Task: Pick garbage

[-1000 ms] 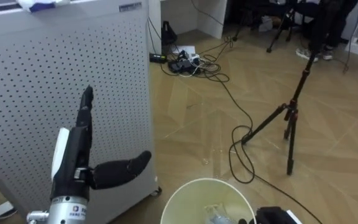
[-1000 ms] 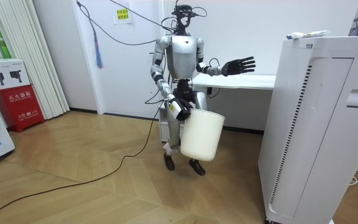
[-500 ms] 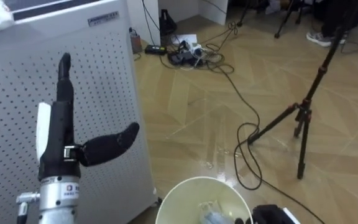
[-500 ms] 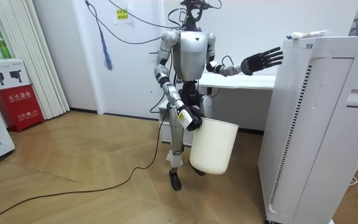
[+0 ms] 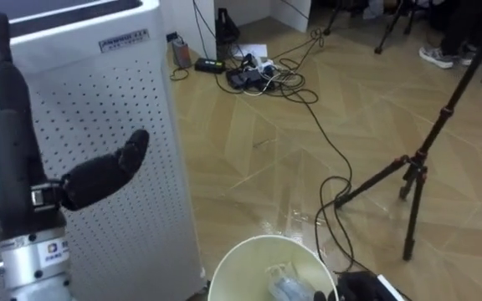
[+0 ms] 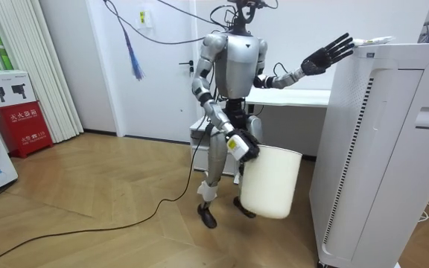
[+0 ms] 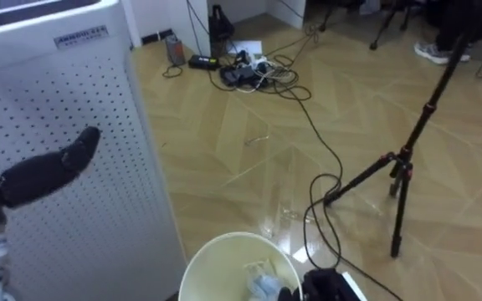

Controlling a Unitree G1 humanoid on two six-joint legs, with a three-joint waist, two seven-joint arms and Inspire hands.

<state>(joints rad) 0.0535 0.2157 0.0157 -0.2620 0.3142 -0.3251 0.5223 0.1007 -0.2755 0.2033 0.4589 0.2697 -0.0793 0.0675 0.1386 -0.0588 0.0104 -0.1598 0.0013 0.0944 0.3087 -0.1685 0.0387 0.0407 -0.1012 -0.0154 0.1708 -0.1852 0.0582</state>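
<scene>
The step in hand looks like the reach for the next piece of garbage, not yet the pick itself. The robot stands on the wooden floor (image 5: 308,150) close beside a tall white cabinet (image 5: 115,109) with a perforated side. Its left hand (image 5: 19,159) is raised with fingers straight and thumb spread, holding nothing. In the room view the fingertips are just beside a pale crumpled scrap (image 6: 371,42). The scrap lies on the cabinet's top, at the edge nearest the robot; whether they touch it I cannot tell. The right hand (image 6: 244,146) hangs low at the robot's side, clasped on the rim of a white bin (image 5: 266,242). The bin already has some clear wrappers (image 5: 284,284) at its bottom. A tripod (image 5: 417,167) and a tangle of cables (image 5: 258,79) lie well apart on the floor and play no part. The next move probably calls for bringing the open hand over the top edge, closing the fingers round the light scrap without pushing it further back, then carrying it down over the bin's mouth to let go.
</scene>
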